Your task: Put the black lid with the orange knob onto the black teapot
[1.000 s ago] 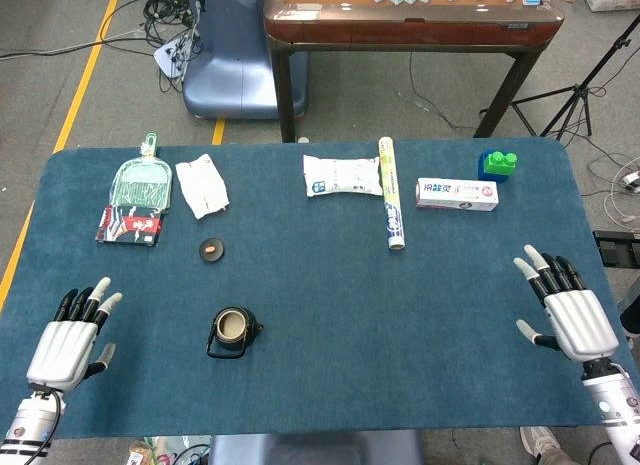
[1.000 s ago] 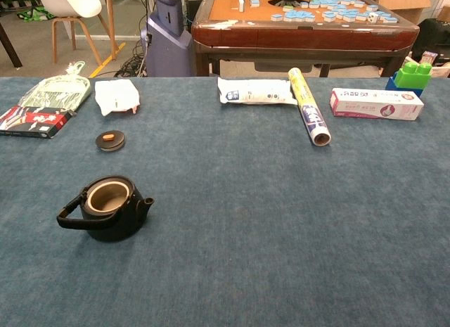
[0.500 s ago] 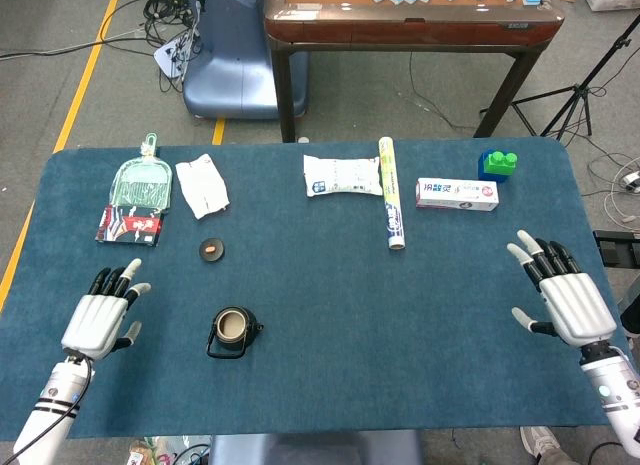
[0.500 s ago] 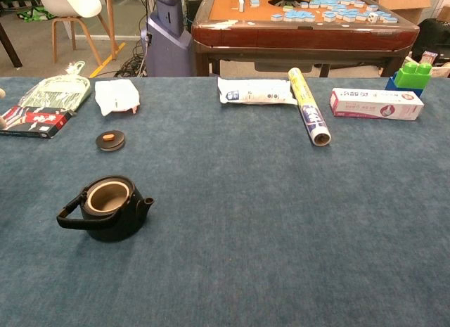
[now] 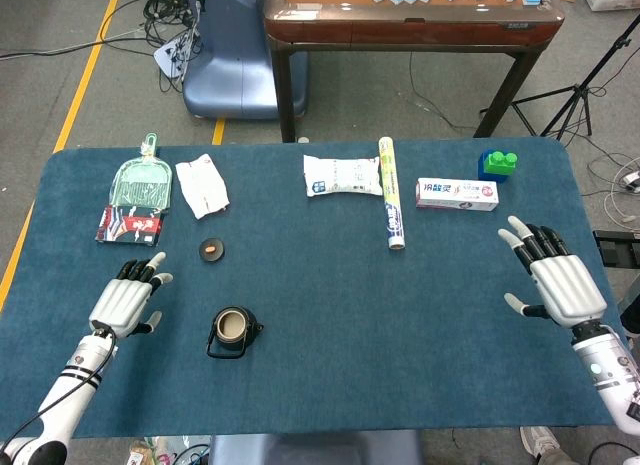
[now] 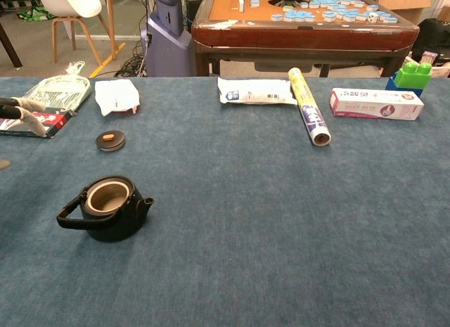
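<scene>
The black teapot [image 5: 232, 332] [image 6: 107, 207] stands uncovered on the blue table, left of centre. The black lid with the orange knob [image 5: 211, 249] [image 6: 110, 140] lies flat on the cloth a little beyond the pot. My left hand [image 5: 125, 302] hovers open to the left of the teapot and short of the lid, touching neither; only its fingertips [image 6: 17, 110] show at the left edge of the chest view. My right hand [image 5: 555, 282] is open near the table's right edge, holding nothing, and is absent from the chest view.
Along the far side lie a green dustpan [image 5: 141, 181], a red-black packet [image 5: 130, 226], a white bag [image 5: 202, 185], a white pouch [image 5: 341, 176], a foil roll [image 5: 390, 206], a toothpaste box [image 5: 456, 194] and green-blue blocks [image 5: 497, 164]. A brown table [image 5: 410, 15] stands beyond.
My left hand has moved forward and rightward toward the lid and teapot, its fingertips now entering the chest view. The right hand has edged slightly forward. Lid and teapot have not moved.
</scene>
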### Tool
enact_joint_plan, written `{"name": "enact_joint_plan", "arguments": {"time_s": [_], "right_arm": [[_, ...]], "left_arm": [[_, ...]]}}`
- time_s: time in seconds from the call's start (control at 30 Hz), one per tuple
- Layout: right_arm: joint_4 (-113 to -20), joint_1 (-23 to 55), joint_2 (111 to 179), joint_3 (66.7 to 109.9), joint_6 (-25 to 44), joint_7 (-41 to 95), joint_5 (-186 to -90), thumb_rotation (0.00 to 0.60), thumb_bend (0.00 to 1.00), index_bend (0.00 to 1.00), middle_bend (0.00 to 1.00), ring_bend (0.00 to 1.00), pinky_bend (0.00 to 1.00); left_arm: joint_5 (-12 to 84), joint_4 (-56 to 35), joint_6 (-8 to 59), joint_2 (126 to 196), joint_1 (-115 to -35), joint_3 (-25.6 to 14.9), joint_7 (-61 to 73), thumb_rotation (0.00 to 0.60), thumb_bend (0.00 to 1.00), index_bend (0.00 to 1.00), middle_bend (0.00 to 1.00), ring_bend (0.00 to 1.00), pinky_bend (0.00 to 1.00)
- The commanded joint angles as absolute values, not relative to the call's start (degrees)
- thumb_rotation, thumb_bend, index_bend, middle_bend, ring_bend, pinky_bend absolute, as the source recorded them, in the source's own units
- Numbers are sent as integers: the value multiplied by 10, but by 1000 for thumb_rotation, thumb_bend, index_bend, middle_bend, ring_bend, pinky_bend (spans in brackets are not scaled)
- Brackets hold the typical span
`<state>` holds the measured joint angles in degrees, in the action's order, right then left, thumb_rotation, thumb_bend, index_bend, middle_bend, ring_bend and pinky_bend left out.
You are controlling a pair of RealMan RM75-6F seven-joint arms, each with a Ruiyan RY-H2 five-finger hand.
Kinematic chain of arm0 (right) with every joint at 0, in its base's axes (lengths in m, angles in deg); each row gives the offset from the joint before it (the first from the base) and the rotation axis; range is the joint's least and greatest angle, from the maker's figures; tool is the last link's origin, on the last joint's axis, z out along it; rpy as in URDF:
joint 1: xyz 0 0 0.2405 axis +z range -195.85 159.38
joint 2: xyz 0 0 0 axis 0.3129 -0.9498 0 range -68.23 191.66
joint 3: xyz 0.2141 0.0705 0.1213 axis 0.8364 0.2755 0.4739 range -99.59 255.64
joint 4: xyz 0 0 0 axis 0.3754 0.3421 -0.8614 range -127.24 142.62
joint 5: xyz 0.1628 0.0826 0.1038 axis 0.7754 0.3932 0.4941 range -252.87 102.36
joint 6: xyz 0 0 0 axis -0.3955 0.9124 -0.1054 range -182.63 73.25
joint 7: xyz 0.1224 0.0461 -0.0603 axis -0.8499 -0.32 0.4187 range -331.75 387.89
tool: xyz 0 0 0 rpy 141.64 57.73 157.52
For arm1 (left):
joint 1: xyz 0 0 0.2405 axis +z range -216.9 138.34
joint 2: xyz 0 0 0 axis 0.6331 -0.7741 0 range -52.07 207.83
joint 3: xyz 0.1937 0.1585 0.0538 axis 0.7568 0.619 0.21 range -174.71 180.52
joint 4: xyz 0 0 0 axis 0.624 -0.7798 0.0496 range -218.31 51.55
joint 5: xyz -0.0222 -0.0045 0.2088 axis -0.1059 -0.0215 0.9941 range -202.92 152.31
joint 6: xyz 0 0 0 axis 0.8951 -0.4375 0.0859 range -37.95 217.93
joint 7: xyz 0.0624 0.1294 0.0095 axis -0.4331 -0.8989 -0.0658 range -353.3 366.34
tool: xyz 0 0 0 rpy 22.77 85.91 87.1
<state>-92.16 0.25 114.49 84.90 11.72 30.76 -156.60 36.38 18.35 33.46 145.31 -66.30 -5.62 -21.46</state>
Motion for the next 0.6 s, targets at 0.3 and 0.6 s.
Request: {"name": "enact_joint_plan", "arguments": {"time_s": [0.3,0.6], "right_arm": [[-934,22,1146,858,100,336,-1542,600,248,9,0,0,0],[-936,35,1155,862,88,359,-1518,600,248,8,0,0,0]], "left_arm": [[286,156,398,1458,-742,-65,-239,600,362,182,0,0,0],[268,103,433,1480,-795,-68,-231,600,362,201,0,0,0]]}}
